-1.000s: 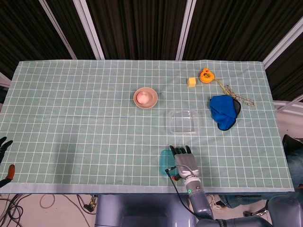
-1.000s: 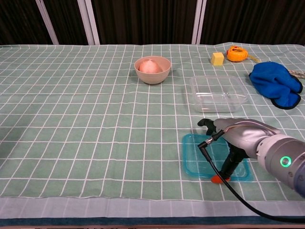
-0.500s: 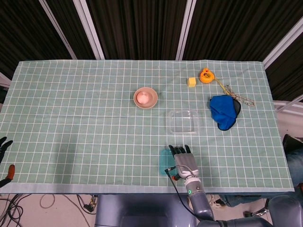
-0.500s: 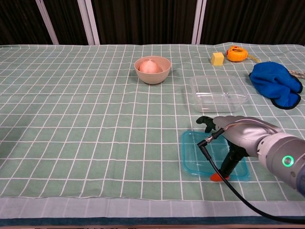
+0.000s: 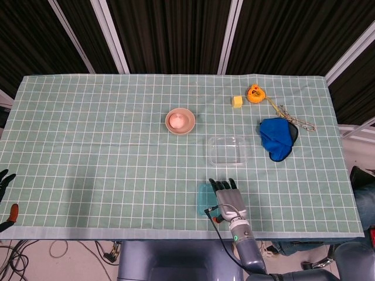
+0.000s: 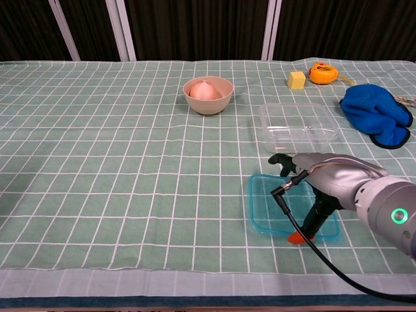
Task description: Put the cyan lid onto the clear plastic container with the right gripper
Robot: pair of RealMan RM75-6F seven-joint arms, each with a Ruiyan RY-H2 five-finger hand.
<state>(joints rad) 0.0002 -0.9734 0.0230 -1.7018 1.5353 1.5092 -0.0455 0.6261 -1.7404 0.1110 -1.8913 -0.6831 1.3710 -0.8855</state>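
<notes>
Cloth in a green grid pattern covers the table (image 6: pixel 97 162) across both views. The cyan lid (image 6: pixel 266 211) is being lifted off it in the lower right of the chest view, close to the near edge; in the head view only a sliver of it (image 5: pixel 203 196) shows at lower centre, beside the hand. The right hand (image 6: pixel 325 182) holds the lid, palm down, with its fingers (image 6: pixel 281 159) stretched forward to the lid's far edge and its orange-tipped thumb (image 6: pixel 311 224) reaching down to the lid's near rim. The lid is held between the thumb and fingers, and the fingers lie apart. From above, the same hand (image 5: pixel 226 196) hides most of the lid.

The clear plastic container (image 6: pixel 297 126) sits uncovered just beyond the lid, higher in the frame, apart from it. A tan bowl (image 6: pixel 208 95) with a pinkish lump inside stands at upper centre. At upper right lie a yellow block (image 6: pixel 297 79) and an orange tape measure (image 6: pixel 322 72), with a blue cloth (image 6: pixel 377 114) below them near the right edge.

The left hand (image 5: pixel 6 196) shows only at the far lower left of the head view, off the table; how its fingers lie is unclear.
</notes>
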